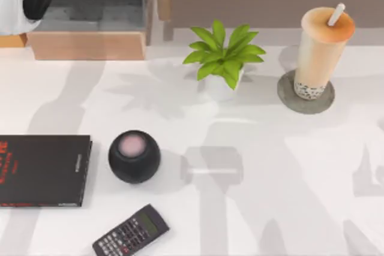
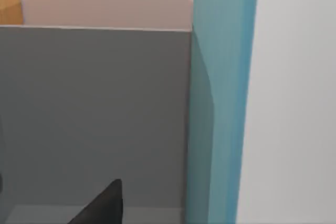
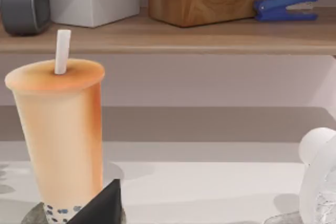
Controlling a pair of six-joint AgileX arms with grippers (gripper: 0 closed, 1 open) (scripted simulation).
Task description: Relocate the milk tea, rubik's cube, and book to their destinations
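Left gripper's grip on the book (image 2: 223, 103) unclear (fingers mostly hidden); milk tea (image 1: 321, 49) stands on its coaster (image 1: 288, 97).

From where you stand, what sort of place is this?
Probably a desk in an office or study: a dark pocket calculator, a blue stapler on a wooden shelf, and a flat black book.

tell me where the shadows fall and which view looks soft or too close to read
Top view: broad pale arm shadows streak the white table, and the potted plant casts a faint leafy one toward the left. Left wrist view: so near the teal book that its cover is soft. Right wrist view: the milk tea is shaded darker down its right side.
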